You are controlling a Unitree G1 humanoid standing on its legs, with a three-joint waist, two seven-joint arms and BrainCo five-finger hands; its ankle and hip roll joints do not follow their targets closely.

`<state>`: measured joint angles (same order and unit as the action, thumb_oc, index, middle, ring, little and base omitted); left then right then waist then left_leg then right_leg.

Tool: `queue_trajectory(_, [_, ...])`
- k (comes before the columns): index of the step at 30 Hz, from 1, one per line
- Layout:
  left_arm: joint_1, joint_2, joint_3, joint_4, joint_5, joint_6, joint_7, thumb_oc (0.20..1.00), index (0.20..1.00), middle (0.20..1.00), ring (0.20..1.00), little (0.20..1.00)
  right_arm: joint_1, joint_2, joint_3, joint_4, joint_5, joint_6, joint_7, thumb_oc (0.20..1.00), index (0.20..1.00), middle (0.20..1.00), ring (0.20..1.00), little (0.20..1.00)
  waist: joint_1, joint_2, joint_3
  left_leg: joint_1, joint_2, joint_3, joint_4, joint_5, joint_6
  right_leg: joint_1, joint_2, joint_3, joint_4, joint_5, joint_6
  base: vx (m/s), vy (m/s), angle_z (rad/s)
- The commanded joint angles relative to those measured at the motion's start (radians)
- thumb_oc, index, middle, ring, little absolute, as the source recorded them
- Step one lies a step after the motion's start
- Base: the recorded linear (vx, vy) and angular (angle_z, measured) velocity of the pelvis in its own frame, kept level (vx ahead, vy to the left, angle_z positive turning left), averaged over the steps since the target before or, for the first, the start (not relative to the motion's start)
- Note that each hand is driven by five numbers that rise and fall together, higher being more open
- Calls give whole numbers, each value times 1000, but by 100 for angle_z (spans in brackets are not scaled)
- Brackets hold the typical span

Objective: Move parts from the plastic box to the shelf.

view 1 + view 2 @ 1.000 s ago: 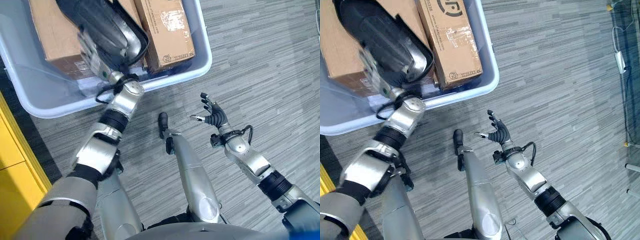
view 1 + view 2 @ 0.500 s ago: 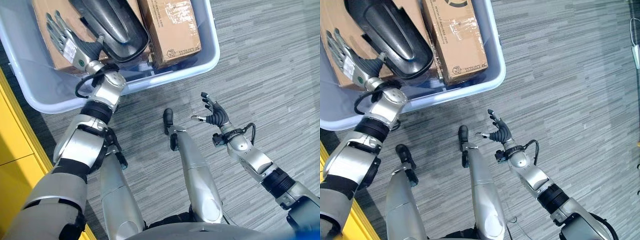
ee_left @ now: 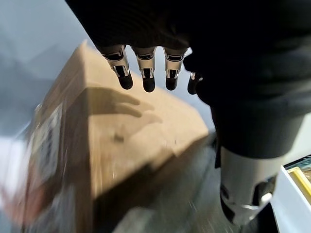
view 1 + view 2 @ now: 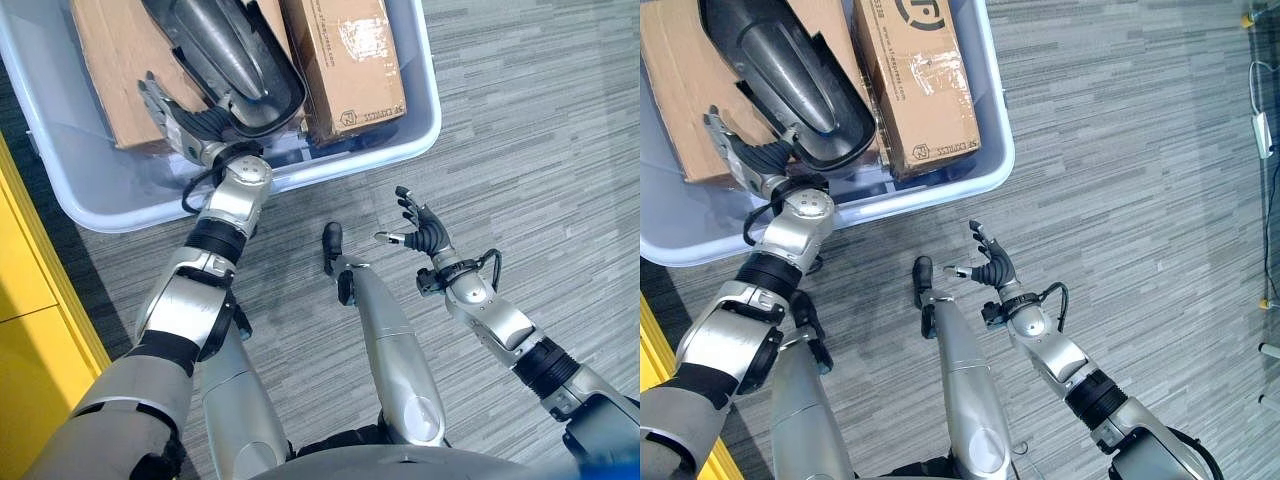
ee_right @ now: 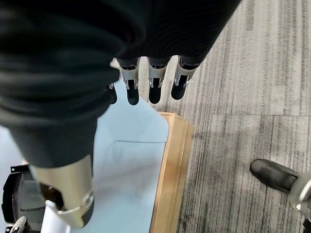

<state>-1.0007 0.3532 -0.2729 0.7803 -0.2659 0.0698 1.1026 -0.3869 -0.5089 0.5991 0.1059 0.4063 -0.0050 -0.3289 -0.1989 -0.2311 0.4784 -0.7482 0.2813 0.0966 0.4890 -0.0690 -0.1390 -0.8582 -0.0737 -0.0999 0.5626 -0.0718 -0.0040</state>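
Grey striped carpet (image 4: 520,120) runs under everything I see from the head camera, with a yellow panel (image 4: 25,300) along the robot's left side. On that carpet sits the plastic box (image 4: 395,140), pale blue. Inside it I make out a large dark moulded part (image 4: 225,55) lying across the middle, a cardboard carton (image 4: 345,60) on its right and a second cardboard carton (image 4: 110,70) on its left.

My left hand (image 4: 185,120) is inside the box, just beside the near end of the dark part and over the edge of the left carton. Its fingers are straight and spread; in the left wrist view the fingertips (image 3: 146,82) hang above the carton's brown top (image 3: 121,136) and close on nothing. Whether the palm touches the dark part I cannot tell.

My right hand (image 4: 420,228) hovers over the carpet outside the box, well apart from the parts, fingers loosely spread and holding nothing.

Against half a second ago, the left hand has come back from further up the left carton to the near end of the dark part. The dark part lies much as before, its glossy hollow still showing. The right hand has stayed about where it was.
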Motion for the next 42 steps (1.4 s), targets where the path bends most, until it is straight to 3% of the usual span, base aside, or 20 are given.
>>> queue_trajectory(1, [56,1,-19,-13,-132,-14,-12,1000,1000,1000,1000,1000,8,20,-41,-64,-28,25,10,1000,1000,1000,1000,1000,14,-82,42,-74,-20,-23,111,-26,30,77,19,18,-42,-31,45,0,0,0])
queue_trajectory(2, [55,-4,-10,-12,-147,-23,-14,1000,1000,1000,1000,1000,8,20,-42,-66,-29,30,13,1000,1000,1000,1000,1000,11,-84,42,-72,-19,-22,112,-26,31,77,19,18,-41,-31,46,0,0,0])
queue_trajectory(5, [12,5,-29,-8,0,36,-35,1000,1000,1000,1000,1000,9,17,-47,-78,-30,45,30,1000,1000,1000,1000,1000,-2,-93,42,-69,-10,-15,117,-27,28,78,22,20,-39,-28,44,4,-6,-1])
queue_trajectory(9, [-32,1,-60,-1,-47,51,-59,1000,1000,1000,1000,1000,12,2,-43,-90,-30,51,40,1000,1000,1000,1000,1000,-18,-100,42,-68,-5,-9,119,-27,28,72,28,26,-33,-29,41,14,-4,-2])
queue_trajectory(13, [-65,-19,-58,31,-185,91,-32,1000,1000,1000,1000,1000,-8,7,-37,-87,-21,67,36,1000,1000,1000,1000,1000,-26,-107,42,-68,-4,-9,121,-27,28,70,33,26,-31,-30,41,25,-29,-4])
queue_trajectory(16, [-93,-17,-53,76,-158,149,-7,1000,1000,1000,1000,1000,-25,10,-31,-83,-17,75,34,1000,1000,1000,1000,1000,-32,-114,42,-79,0,-10,137,-33,28,59,37,26,-22,-31,40,13,-25,-1])
queue_trajectory(22, [-103,-12,-38,112,-212,164,-2,1000,1000,1000,1000,1000,-32,3,-25,-82,-17,85,37,1000,1000,1000,1000,1000,-38,-114,42,-99,1,-13,157,-41,32,37,38,31,-2,-38,35,0,0,0])
queue_trajectory(23, [-103,-12,-36,121,-217,189,18,1000,1000,1000,1000,1000,-32,2,-22,-79,-27,81,39,1000,1000,1000,1000,1000,-37,-114,42,-106,-1,-16,160,-40,32,31,37,30,-1,-37,35,15,-40,-5])
queue_trajectory(24, [-99,0,-36,141,-175,263,45,1000,1000,1000,1000,1000,-32,0,-19,-75,-42,75,29,1000,1000,1000,1000,1000,-36,-113,42,-111,-2,-17,162,-40,32,26,37,27,0,-37,35,15,-55,-7])
queue_trajectory(27, [-118,48,-61,192,-56,371,-26,1000,1000,1000,1000,1000,-43,-16,-15,-61,-17,65,25,1000,1000,1000,1000,1000,-36,-112,42,-120,1,-18,171,-42,32,19,36,27,9,-40,33,8,-28,-4])
queue_trajectory(31, [-116,78,-101,232,-51,429,-56,1000,1000,1000,1000,1000,-59,-39,-15,-46,-19,63,36,1000,1000,1000,1000,1000,-41,-89,42,-129,-5,-11,172,-38,34,-5,31,39,21,-44,26,3,28,-3])
queue_trajectory(35, [-101,76,-100,271,-103,442,-82,1000,1000,1000,1000,1000,-70,-32,-8,-29,-28,61,27,1000,1000,1000,1000,1000,-39,-78,42,-136,-7,-10,173,-35,33,-14,28,42,24,-45,23,5,18,-5])
queue_trajectory(36, [-100,75,-97,282,-111,439,-98,799,799,799,799,799,-76,-28,-6,-23,-31,64,25,1000,1000,1000,1000,1000,-39,-77,42,-137,-7,-10,173,-35,33,-15,27,41,23,-45,23,9,-3,-4])
queue_trajectory(38, [-101,75,-93,300,-98,457,-113,222,222,222,222,222,-83,-23,-3,-13,-35,65,20,1000,1000,1000,1000,1000,-38,-75,42,-140,-7,-9,173,-33,32,-18,26,40,23,-45,22,4,-2,-2])
queue_trajectory(42, [-100,83,-93,323,-159,456,-112,200,200,200,200,200,-89,-29,-9,-12,-29,50,16,1000,1000,1000,1000,1000,-39,-68,42,-149,-9,-9,174,-32,34,-30,26,42,26,-47,20,0,0,0])
